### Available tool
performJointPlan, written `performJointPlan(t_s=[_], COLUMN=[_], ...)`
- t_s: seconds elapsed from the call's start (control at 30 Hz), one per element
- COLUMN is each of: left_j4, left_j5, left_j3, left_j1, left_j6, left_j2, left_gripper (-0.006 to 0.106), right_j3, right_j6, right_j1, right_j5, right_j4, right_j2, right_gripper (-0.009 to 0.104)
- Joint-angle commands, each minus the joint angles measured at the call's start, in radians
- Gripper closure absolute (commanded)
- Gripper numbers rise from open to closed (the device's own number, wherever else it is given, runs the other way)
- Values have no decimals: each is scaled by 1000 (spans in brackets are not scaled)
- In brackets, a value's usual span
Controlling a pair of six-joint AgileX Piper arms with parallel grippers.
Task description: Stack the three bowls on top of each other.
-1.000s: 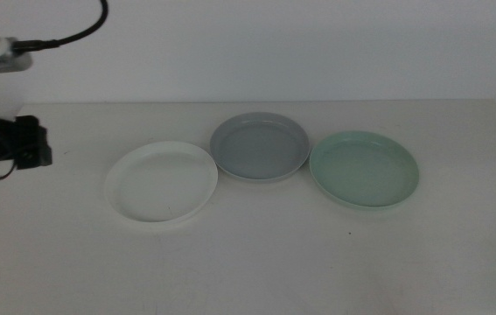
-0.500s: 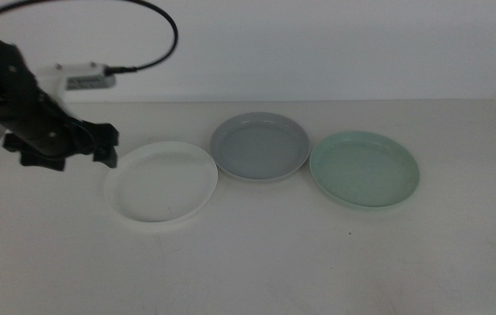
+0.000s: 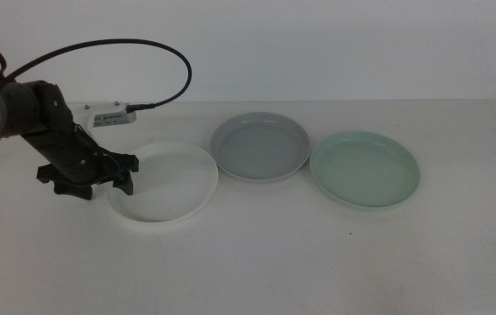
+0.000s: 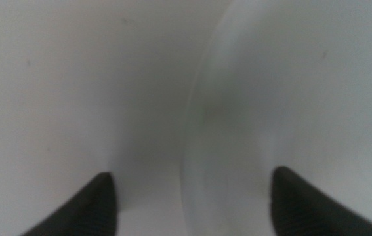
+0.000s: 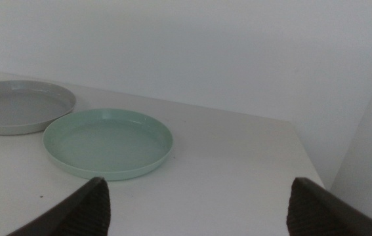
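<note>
Three bowls lie in a row on the table: a white bowl [image 3: 164,181] at the left, a grey bowl [image 3: 260,145] in the middle, a pale mint green bowl [image 3: 365,168] at the right. My left gripper [image 3: 118,182] is open at the white bowl's left rim, one jaw outside it and one over the bowl. The left wrist view shows that rim [image 4: 195,131] between the two jaws, blurred. My right gripper [image 5: 195,206] is open and empty, out of the middle view. The right wrist view shows the green bowl [image 5: 107,142] and the grey bowl [image 5: 18,105].
The white table [image 3: 256,262] meets a white wall at the back. A black cable [image 3: 156,52] arcs above the left arm [image 3: 46,127]. The table's right edge [image 5: 310,164] shows in the right wrist view.
My left arm has come in from the left and lowered. Its gripper has moved from left of the white bowl down onto the bowl's left rim. The bowls have not moved.
</note>
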Motion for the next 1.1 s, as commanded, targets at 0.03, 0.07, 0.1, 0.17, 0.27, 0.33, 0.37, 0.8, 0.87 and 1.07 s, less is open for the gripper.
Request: performJointPlan(t_s=[0.03, 0.07, 0.1, 0.17, 0.27, 0.33, 0.37, 0.8, 0.87, 1.07], left_j4=[-44, -46, -49, -49, -49, -42, -42, -60, -65, -103], left_j5=[-33, -37, -39, -44, -41, -43, -42, -91, -86, -79], left_j3=[-26, -26, -26, -26, -30, -30, -30, 233, 272, 320], left_j1=[-5, -5, -5, -3, -3, -2, -1, -28, -45, -167], left_j6=[-5, -5, -6, -6, -4, -4, -4, -24, -26, -50], left_j2=[-27, -24, -23, -23, -29, -35, -40, -464, -523, -578], left_gripper=[44, 50, 58, 77, 100, 100, 100, 100, 100, 100], right_j3=[-6, -6, -6, -6, -6, -6, -6, -6, -6, -6], right_j6=[-1, -1, -1, -1, -1, -1, -1, -1, -1, -1], right_j1=[-8, -8, -8, -8, -8, -8, -8, -8, -8, -8], right_j5=[-76, -76, -76, -76, -76, -76, -76, -76, -76, -76], right_j4=[-9, -9, -9, -9, -9, -9, -9, -9, -9, -9], right_j2=[-27, -27, -27, -27, -27, -27, -27, -27, -27, -27], right_gripper=[1, 1, 1, 1, 1, 1, 1, 1, 1, 1])
